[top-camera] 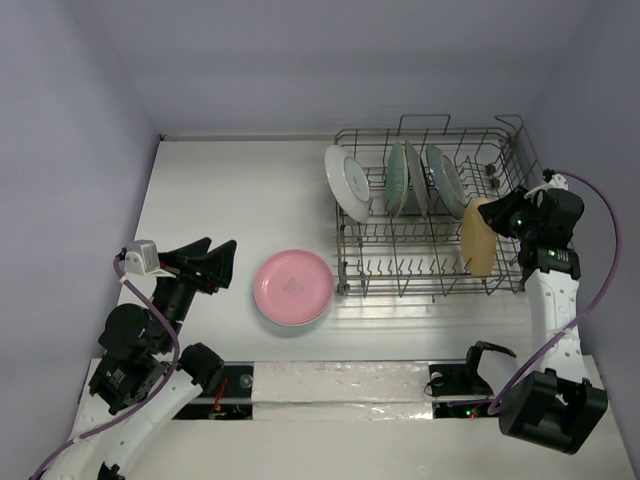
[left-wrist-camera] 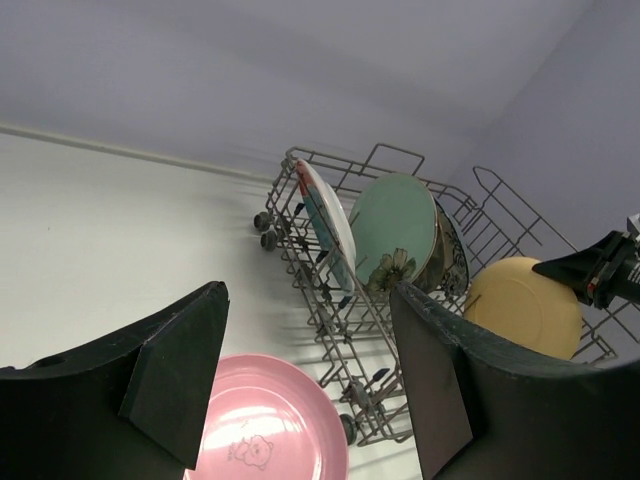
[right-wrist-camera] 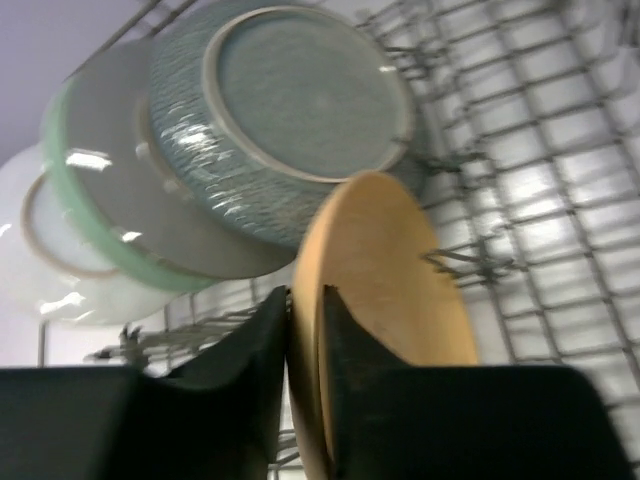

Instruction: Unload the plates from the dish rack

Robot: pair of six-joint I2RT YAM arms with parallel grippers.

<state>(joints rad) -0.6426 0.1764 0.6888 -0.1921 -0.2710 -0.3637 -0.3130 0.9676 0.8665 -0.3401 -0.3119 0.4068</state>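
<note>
The grey wire dish rack (top-camera: 400,270) stands at the right of the table. In it stand a white floral plate (top-camera: 347,183), a mint green plate (top-camera: 399,178) and a teal patterned plate (top-camera: 445,181). My right gripper (top-camera: 497,215) is shut on the rim of a yellow-orange plate (top-camera: 478,238) at the rack's right end; the rim sits between the fingers in the right wrist view (right-wrist-camera: 380,300). A pink plate (top-camera: 292,287) lies flat left of the rack, on top of another plate. My left gripper (top-camera: 218,258) is open and empty, just left of the pink plate (left-wrist-camera: 270,430).
The rack (left-wrist-camera: 350,330) has small wheels at its near corners. A white strip runs along the table's near edge (top-camera: 350,380). Lavender walls close the back and both sides.
</note>
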